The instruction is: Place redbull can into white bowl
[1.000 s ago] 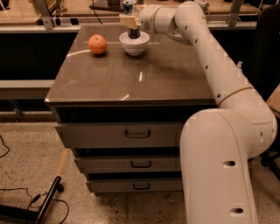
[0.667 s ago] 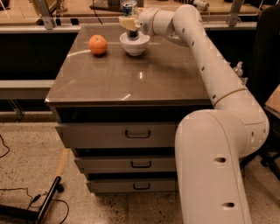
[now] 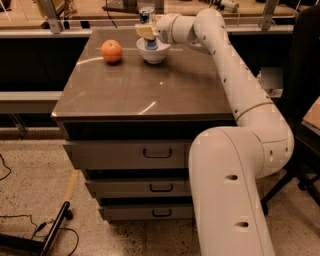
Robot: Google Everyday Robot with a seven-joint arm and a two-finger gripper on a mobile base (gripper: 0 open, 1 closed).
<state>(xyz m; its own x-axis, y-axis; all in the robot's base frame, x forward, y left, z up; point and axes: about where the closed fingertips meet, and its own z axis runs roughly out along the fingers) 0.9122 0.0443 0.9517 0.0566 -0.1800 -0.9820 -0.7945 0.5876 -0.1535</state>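
Redbull can (image 3: 146,15): slim, blue and silver, silver top, standing upright inside the white bowl (image 3: 154,54) at the far edge of the brown cabinet top (image 3: 145,95), with the orange fruit (image 3: 111,51) near the bowl's left. Gripper (image 3: 147,31) sits just above the bowl rim, tan fingers (image 3: 145,31) clasped around the can's middle, the arm (image 3: 235,75) reaching in from the right. Fingers hide the can's mid-section, the bowl wall hides its base, and I cannot tell whether it touches the bowl's floor.
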